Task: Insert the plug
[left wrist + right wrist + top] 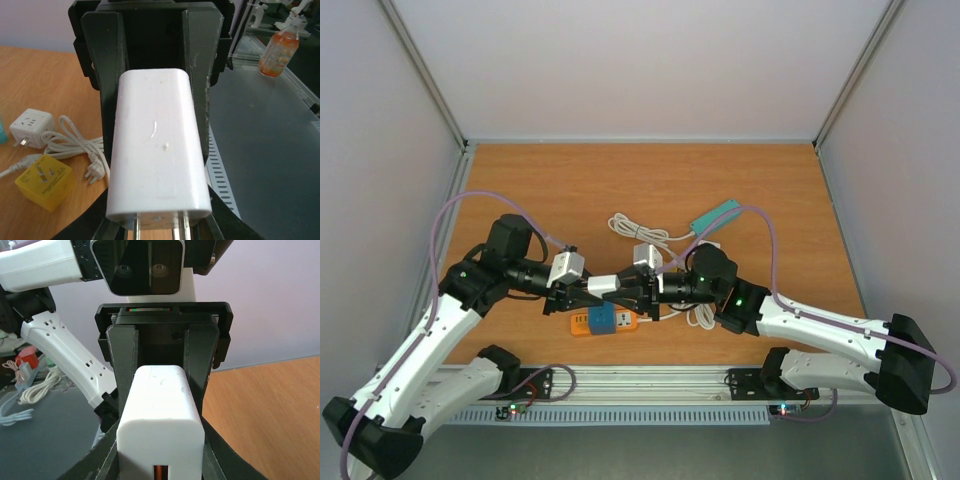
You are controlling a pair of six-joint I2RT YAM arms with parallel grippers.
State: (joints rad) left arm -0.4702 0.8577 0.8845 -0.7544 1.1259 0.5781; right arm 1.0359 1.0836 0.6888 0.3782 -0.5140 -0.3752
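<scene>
A white plug adapter (pixel 604 285) hangs in the air between my two grippers, above the table's near middle. In the left wrist view the plug (pixel 157 145) fills the centre, its two metal prongs (pixel 180 227) pointing at that camera. In the right wrist view its other end (pixel 160 415) shows a small slot. My left gripper (pixel 582 290) is shut on the prong end. My right gripper (pixel 636 290) is shut on the slot end. Each wrist view shows the other gripper's fingers (pixel 111 100) (pixel 124 365) hugging the plug's far sides.
An orange and blue socket block (pixel 603 320) lies on the table below the grippers. A yellow cube adapter (pixel 44 181), a white cube adapter (pixel 31 126) and coiled white cable (pixel 638 228) lie nearby. A teal strip (pixel 717 215) sits behind the right arm.
</scene>
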